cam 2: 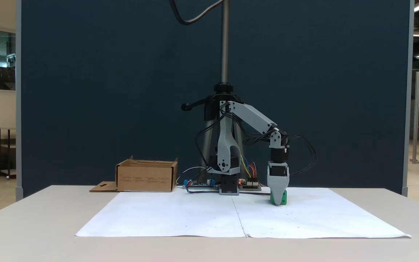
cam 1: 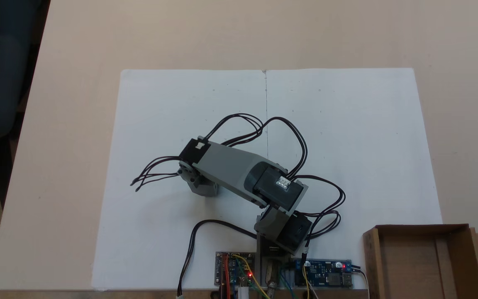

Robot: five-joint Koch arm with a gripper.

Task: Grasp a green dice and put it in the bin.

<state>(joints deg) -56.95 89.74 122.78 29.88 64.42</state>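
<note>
The green dice [cam 2: 284, 198] rests on the white paper right of the arm's base in a fixed view. My gripper [cam 2: 278, 201] points straight down onto it. A grey finger [cam 2: 278, 185] covers the middle of the dice, and green shows on both sides of its tip. The second jaw lies behind the first, so I cannot tell whether the dice is gripped. From above, the arm [cam 1: 230, 170] hides the dice and the fingertips. The bin [cam 2: 146, 176], a shallow brown cardboard box [cam 1: 371, 265] with nothing in it, stands beside the arm's base, its flap with the hang-hole lying flat.
Two white paper sheets [cam 1: 347, 145] cover the middle of the beige table [cam 1: 77, 41]. Circuit boards [cam 1: 324, 274] with lit red LEDs and loose black cables [cam 1: 156, 174] sit around the base. A camera stand pole [cam 2: 224, 43] rises behind the arm.
</note>
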